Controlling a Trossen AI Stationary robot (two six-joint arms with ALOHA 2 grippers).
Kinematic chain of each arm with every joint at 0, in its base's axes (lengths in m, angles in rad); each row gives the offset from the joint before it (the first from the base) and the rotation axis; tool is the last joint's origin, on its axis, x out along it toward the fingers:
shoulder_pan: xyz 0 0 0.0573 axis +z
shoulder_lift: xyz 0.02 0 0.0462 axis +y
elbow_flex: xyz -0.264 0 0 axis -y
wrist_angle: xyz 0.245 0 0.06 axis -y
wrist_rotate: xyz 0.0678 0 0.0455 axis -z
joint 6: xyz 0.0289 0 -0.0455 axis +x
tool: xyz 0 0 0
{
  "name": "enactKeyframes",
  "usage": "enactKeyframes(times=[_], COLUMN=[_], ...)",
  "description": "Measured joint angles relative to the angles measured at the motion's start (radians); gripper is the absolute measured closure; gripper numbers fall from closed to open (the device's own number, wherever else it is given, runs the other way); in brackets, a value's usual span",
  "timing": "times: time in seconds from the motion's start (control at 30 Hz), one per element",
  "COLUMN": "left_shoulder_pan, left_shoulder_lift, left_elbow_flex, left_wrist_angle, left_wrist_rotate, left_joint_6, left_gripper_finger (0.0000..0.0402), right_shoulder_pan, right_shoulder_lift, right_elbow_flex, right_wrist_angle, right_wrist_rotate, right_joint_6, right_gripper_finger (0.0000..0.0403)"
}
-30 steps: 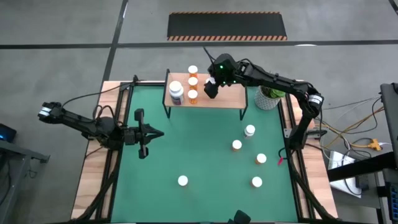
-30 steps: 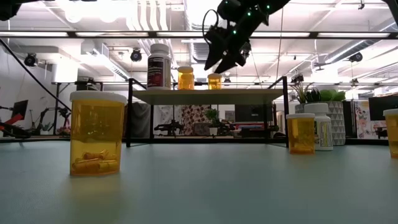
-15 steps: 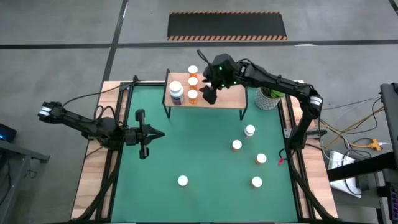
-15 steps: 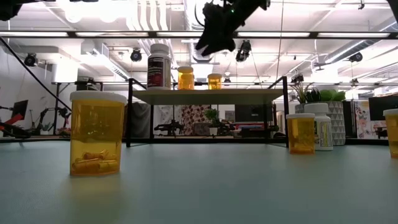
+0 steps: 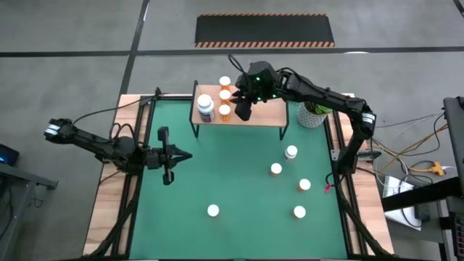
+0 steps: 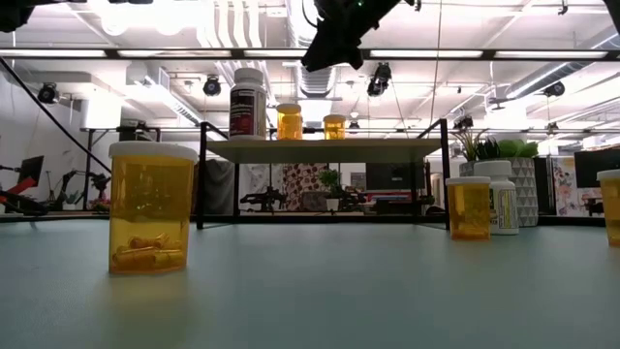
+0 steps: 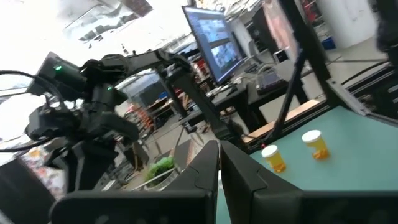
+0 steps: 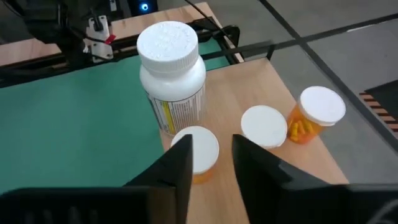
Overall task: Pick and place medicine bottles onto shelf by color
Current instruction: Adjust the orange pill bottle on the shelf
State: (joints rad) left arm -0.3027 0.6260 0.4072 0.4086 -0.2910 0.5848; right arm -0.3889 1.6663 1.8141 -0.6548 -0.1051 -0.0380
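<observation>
My right hand empty, fingers apart above shelf | left hand closed, parked | five medicine bottles on counter | light, rigid, slick; I'd grip mid-body.

On the shelf at the counter's far edge stood five bottles, four at its left end. My right claw hung just beside them; five more bottles stood scattered nearer.

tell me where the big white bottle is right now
The big white bottle stands on the left end of the shelf in the high view, just left of three orange bottles, with the right gripper above them.
</observation>
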Motion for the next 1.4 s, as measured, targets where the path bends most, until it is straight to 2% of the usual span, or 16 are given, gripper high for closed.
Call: enactKeyframes(times=[0.3, 0.57, 1.07, 1.4], left_shoulder_pan=[0.0, 0.0, 0.0, 0.0], left_shoulder_lift=[0.001, 0.0, 0.002, -0.001], left_elbow_flex=[0.0, 0.0, 0.0, -0.001], left_wrist_angle=[0.0, -0.001, -0.001, -0.001], left_wrist_rotate=[-0.058, -0.058, -0.059, -0.059], left_joint_6=[0.003, 0.003, 0.007, 0.007], left_gripper_finger=[0.0402, 0.0402, 0.0402, 0.0402], right_shoulder_pan=[-0.013, -0.049, -0.081, -0.08], right_shoulder_lift=[0.053, 0.083, 0.177, 0.188], right_elbow_flex=[0.0, -0.002, -0.002, -0.002], right_wrist_angle=[0.042, 0.047, 0.072, 0.087], right_wrist_rotate=[0.009, 0.155, 0.16, 0.159], right_joint_6=[-0.015, -0.065, -0.097, -0.094], right_gripper_finger=[0.0389, 0.0394, 0.0394, 0.0394])
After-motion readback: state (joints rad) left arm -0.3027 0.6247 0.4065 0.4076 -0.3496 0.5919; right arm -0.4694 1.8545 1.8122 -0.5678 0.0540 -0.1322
